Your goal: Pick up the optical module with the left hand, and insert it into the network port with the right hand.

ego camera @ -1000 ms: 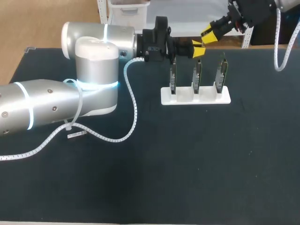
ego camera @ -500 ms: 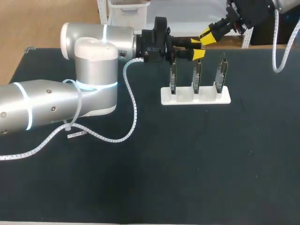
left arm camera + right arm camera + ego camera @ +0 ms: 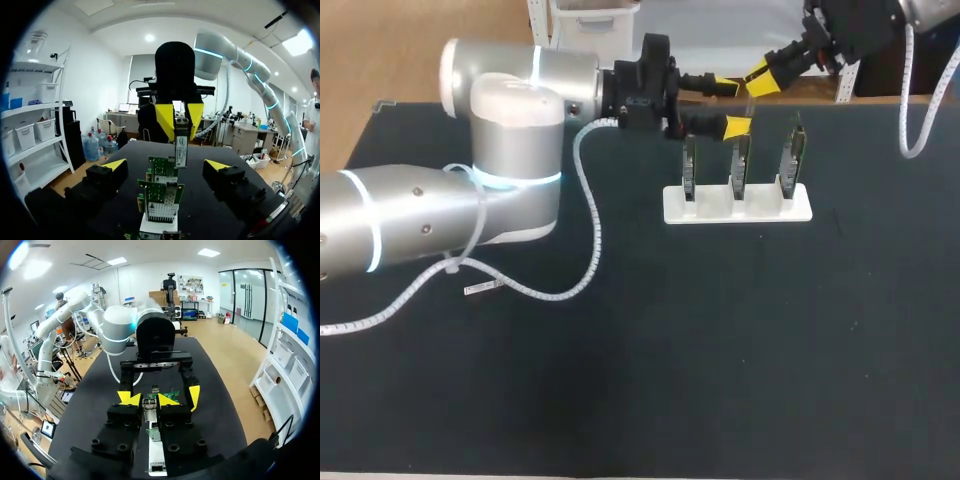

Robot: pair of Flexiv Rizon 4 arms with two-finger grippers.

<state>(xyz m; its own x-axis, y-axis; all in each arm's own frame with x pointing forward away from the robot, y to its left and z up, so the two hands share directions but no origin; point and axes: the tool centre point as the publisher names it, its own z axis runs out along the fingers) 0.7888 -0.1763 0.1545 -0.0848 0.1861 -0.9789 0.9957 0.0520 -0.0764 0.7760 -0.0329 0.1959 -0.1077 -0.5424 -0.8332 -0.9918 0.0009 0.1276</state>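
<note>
The optical module point(image 3: 181, 146), a slim metal bar with a label, hangs upright from my right gripper point(image 3: 175, 116), which is shut on its upper end. It is held above the middle one of three green network cards point(image 3: 161, 194) standing in a white stand point(image 3: 737, 206). My left gripper point(image 3: 732, 105) is wide open, its yellow tips spread on either side of the module without touching it. In the right wrist view the module point(image 3: 149, 405) sits between my right gripper's point(image 3: 149, 400) yellow tips, with the cards below. In the head view my right gripper point(image 3: 758, 78) comes in from the back right.
A small white tag point(image 3: 483, 288) lies on the dark table point(image 3: 720, 340) near the left arm's white cable point(image 3: 595, 250). The card stand is at the back, right of the middle.
My left gripper has opened wide and let go of the module, which stays in the right gripper. The left arm has drawn back slightly to the left.
</note>
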